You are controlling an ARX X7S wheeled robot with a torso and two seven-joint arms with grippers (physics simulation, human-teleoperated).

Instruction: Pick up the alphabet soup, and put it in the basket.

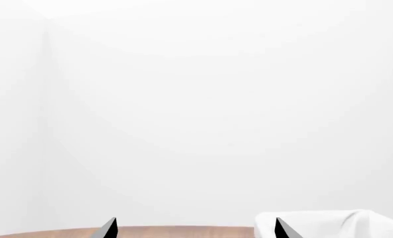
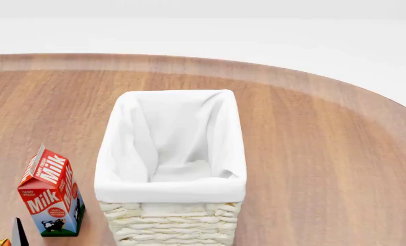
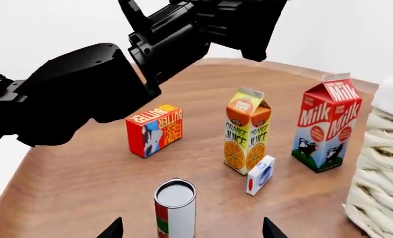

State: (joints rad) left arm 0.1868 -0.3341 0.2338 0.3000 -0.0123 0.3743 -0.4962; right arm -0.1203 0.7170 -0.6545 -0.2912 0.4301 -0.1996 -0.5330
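The alphabet soup is in view in the right wrist frame. The basket (image 2: pixel 168 192) is cream-white wicker with a white cloth lining, and it stands empty at the middle of the round wooden table; its cloth (image 1: pixel 328 223) and wicker side (image 3: pixel 381 188) also show. My left gripper (image 1: pixel 196 229) is open, holding nothing and facing a white wall above the table edge. My right gripper (image 3: pixel 191 230) is open and low over the table. The alphabet soup, a can with a red-and-green label (image 3: pixel 175 208), stands upright just ahead, between its fingertips (image 3: pixel 111 230) in the picture, not gripped.
A milk carton (image 3: pixel 327 129) stands beside the basket and also shows in the head view (image 2: pixel 51 192). Nearby are an orange juice carton (image 3: pixel 247 131), a butter box (image 3: pixel 154 130) and a small white-and-blue box (image 3: pixel 260 174). My black left arm (image 3: pixel 84 89) reaches over the butter box.
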